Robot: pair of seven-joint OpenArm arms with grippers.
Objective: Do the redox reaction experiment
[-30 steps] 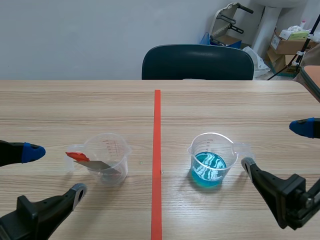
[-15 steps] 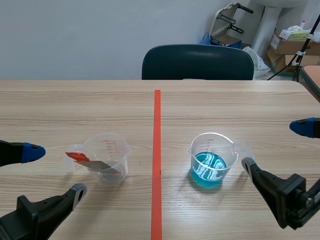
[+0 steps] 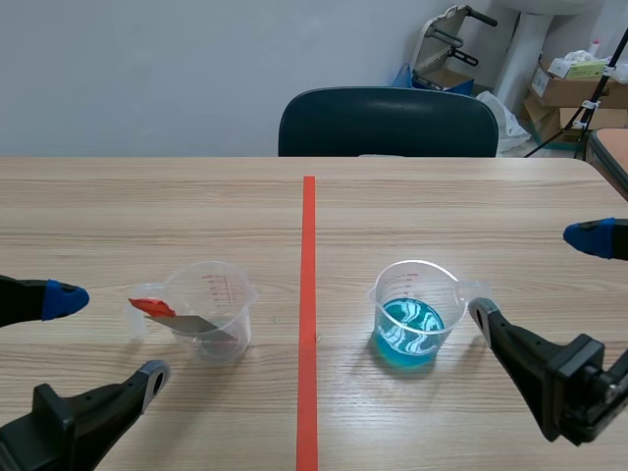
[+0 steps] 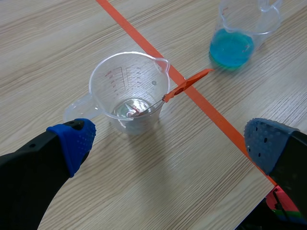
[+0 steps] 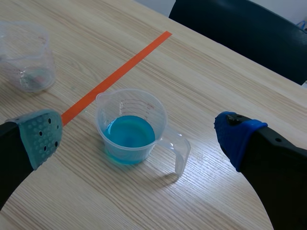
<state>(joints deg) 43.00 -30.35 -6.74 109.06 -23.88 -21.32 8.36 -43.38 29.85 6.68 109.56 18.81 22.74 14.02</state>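
Left gripper [image 3: 108,337] and right gripper [image 3: 535,277] are both wide open, holding nothing. Just ahead sit the clear cup [image 3: 211,309], an orange tool [image 3: 152,307] leaning in it, and the blue-liquid cup [image 3: 412,314]. Looks like step one, so the next move is probably grabbing the blue-liquid cup.

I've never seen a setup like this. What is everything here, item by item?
Blue-liquid cup: one, clear, right of the tape line.
Clear cup: one, left of the tape line.
Orange-handled spatula: one, leaning across the clear cup's rim.
Tape line: one, orange-red, down the table's middle.
Table: one, light wood.
Chair: one, dark, behind the table.
Boxes: several, brown, far right corner.
Left tool: one, black, open, by the clear cup.
Right tool: one, black, open, by the blue-liquid cup.
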